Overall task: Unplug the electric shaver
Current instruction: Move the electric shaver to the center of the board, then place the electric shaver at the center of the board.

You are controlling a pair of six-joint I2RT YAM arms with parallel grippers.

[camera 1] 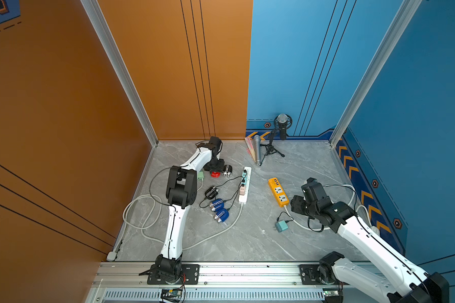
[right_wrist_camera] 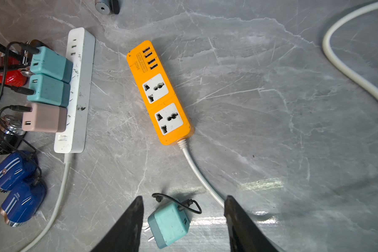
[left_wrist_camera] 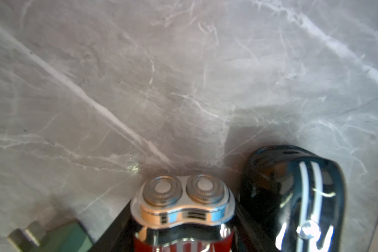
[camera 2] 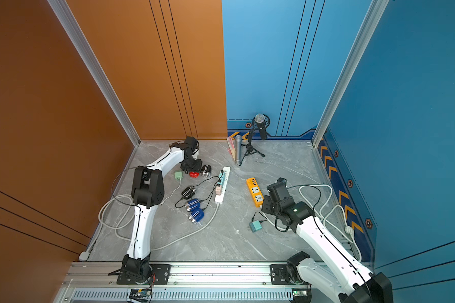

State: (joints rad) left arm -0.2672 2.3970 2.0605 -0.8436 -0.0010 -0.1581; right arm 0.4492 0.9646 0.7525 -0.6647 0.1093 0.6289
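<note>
white power strip (right_wrist_camera: 81, 65) is loaded with two teal adapters (right_wrist_camera: 50, 64) and one pink adapter (right_wrist_camera: 44, 117). red shaver (camera 1: 215, 174), left of the strip, is pinched between the left gripper (left_wrist_camera: 181, 218) fingers. right gripper (right_wrist_camera: 183, 197) fingers are spread above a loose teal adapter (right_wrist_camera: 169, 222). the shaver's lower body is cut off in the left wrist view, so its cable end cannot be made out.

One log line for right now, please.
left gripper: jaws flank red shaver, grip unclear | right gripper: open near teal adapter, unplugged, lying on table | white strip: three adapters plugged in
</note>
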